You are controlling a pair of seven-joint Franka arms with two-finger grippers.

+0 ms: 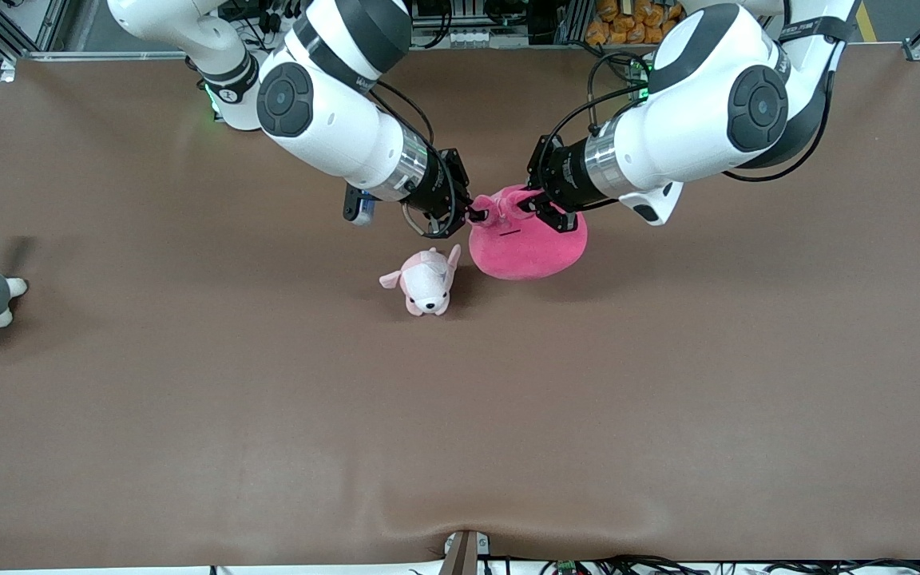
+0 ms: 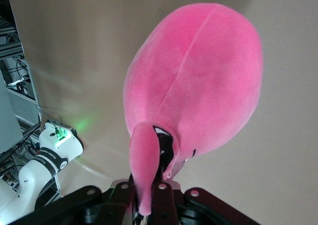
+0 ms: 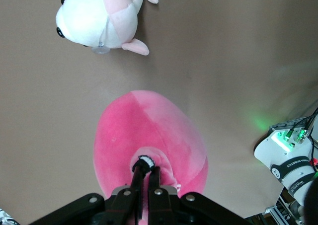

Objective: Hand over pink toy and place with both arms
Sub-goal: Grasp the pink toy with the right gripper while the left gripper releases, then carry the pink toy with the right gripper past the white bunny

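Front view: the pink toy [image 1: 528,247] hangs over mid-table beside the puppy plush [image 1: 426,281], pinched at one ear by the left gripper [image 1: 537,200] and at the other by the right gripper [image 1: 474,214] — both clamped on plush. Confirm the right grip bites fabric, then open the left jaws — gently, without tugging.
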